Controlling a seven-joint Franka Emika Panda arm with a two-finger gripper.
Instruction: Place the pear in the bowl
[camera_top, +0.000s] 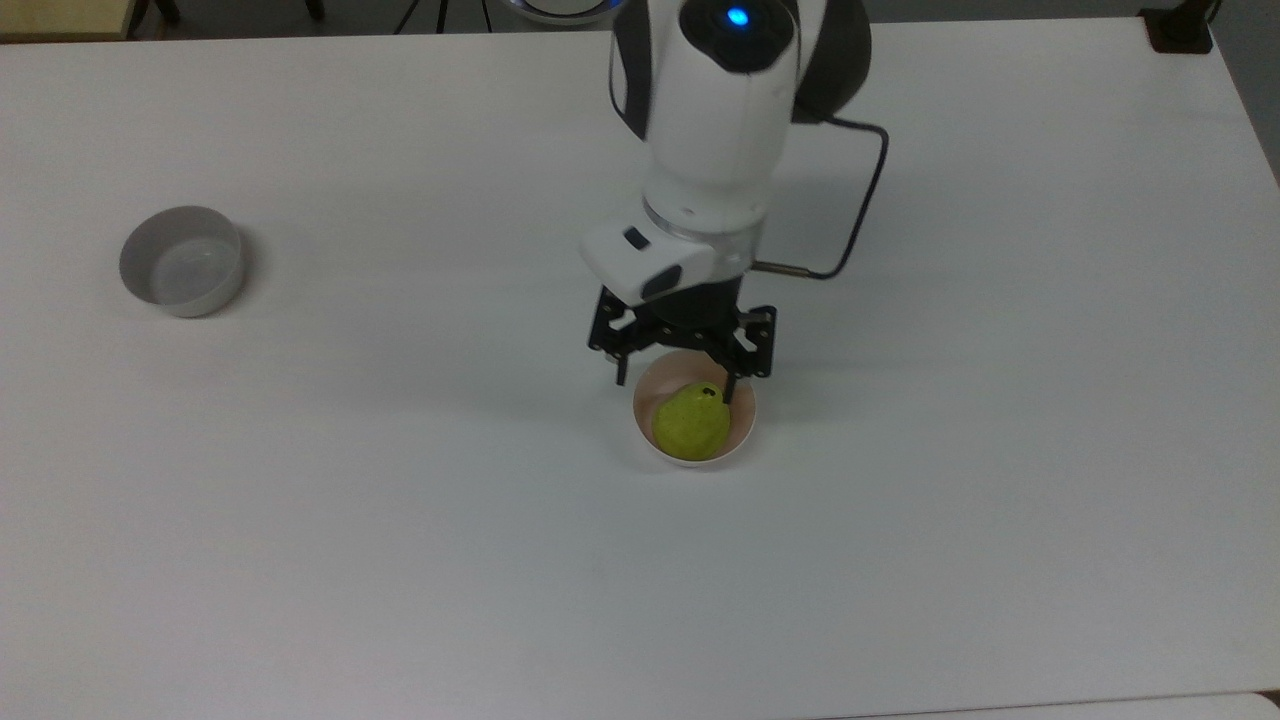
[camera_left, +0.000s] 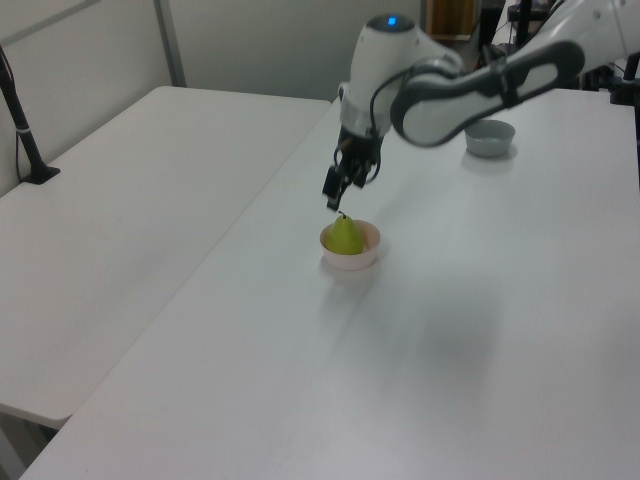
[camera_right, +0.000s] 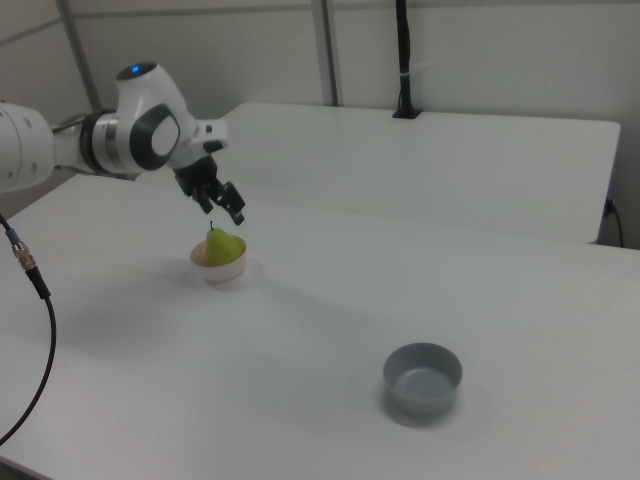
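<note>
Your pear (camera_top: 690, 423) sits upright in the pink bowl (camera_top: 742, 428) at mid-desk, the gripper (camera_top: 676, 381) spread empty just above it, leaving you only the retreat.

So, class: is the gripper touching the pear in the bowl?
Apart. In the left view the open gripper hangs above the pear, with bare table showing between them; the pear sits alone in the pink bowl.

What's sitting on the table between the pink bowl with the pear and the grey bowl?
Nothing: in the top view, bare white table runs from the pink bowl to the grey bowl.
</note>
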